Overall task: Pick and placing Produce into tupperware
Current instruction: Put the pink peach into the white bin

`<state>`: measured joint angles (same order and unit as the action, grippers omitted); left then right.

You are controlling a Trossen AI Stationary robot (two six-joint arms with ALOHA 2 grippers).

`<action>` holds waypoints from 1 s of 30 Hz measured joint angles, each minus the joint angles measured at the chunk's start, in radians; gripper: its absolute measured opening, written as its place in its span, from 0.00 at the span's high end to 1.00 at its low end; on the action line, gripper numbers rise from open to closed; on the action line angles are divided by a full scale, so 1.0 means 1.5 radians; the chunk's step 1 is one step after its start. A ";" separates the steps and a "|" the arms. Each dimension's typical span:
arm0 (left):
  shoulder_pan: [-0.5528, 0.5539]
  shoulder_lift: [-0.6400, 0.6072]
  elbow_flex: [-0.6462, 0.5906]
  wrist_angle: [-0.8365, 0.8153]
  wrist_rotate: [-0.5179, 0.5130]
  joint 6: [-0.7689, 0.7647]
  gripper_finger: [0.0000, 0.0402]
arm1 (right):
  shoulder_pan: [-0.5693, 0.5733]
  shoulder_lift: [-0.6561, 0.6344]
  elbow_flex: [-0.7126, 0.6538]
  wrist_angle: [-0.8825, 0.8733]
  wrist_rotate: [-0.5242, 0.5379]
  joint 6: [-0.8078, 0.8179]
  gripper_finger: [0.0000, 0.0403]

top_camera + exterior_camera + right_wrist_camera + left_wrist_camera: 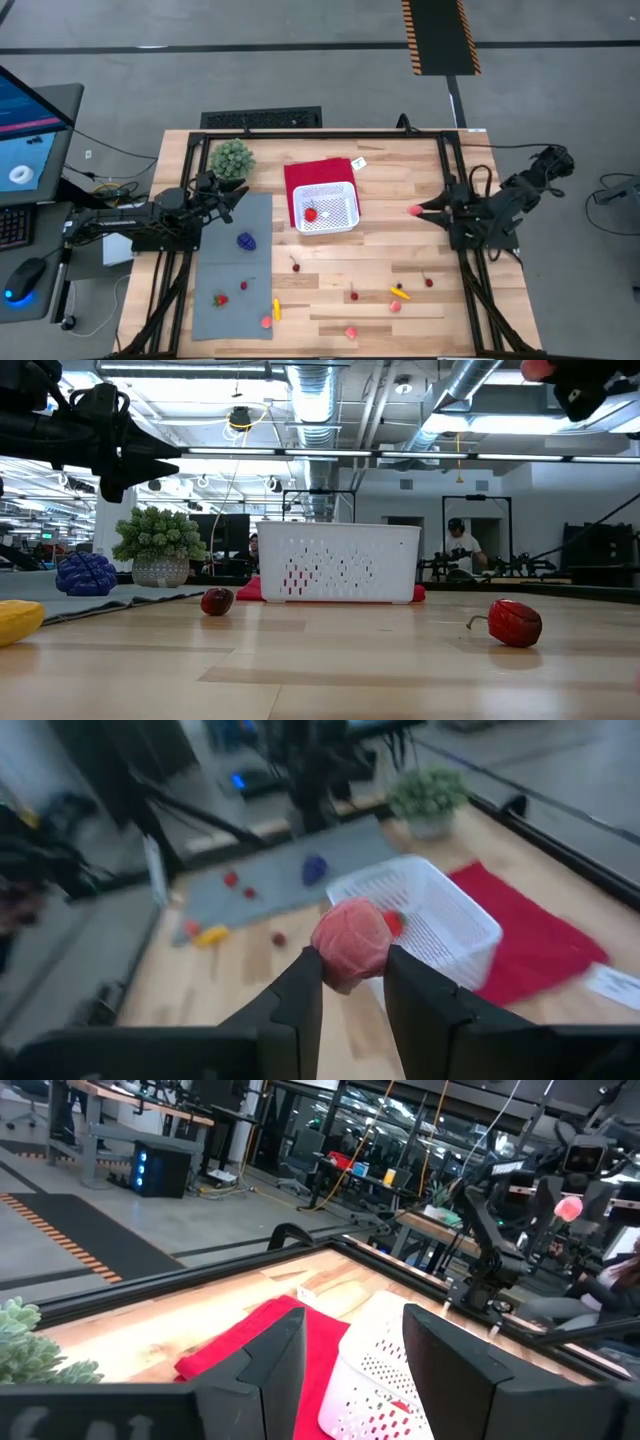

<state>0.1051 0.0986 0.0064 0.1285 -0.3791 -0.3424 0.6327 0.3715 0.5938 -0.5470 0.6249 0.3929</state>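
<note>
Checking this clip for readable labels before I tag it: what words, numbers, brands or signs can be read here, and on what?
None can be read.
White paper tag on the table beside the red cloth: a dark mark, too small to read.
Monitor left of the table: graphics only, no readable words.
White basket: no print seen.

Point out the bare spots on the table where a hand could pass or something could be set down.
Free: the wood between the white basket and the right gripper, and the back strip between the green plant and the red cloth. Crowded: the front, with scattered produce, and the grey mat with the purple piece.
</note>
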 joint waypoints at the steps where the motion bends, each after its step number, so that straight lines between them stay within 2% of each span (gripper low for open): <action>1: 0.000 0.000 0.000 0.001 0.000 0.004 0.61 | 0.003 -0.017 -0.020 0.025 -0.005 -0.013 0.70; 7: 0.000 0.000 0.000 0.001 0.000 0.009 0.61 | 0.010 -0.100 -0.122 0.146 -0.042 -0.073 0.70; 18: 0.000 0.000 0.000 0.001 -0.001 0.011 0.61 | 0.008 -0.176 -0.302 0.336 -0.049 -0.048 0.70; 25: 0.000 0.000 0.000 0.003 -0.010 0.011 0.61 | -0.033 -0.179 -0.364 0.433 0.012 0.062 0.70; 30: 0.000 0.000 0.000 0.003 -0.026 0.009 0.61 | -0.096 -0.179 -0.381 0.477 0.092 0.168 0.70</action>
<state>0.1055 0.0982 0.0063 0.1337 -0.4183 -0.3293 0.4881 0.1028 0.0223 0.1681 0.7636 0.6456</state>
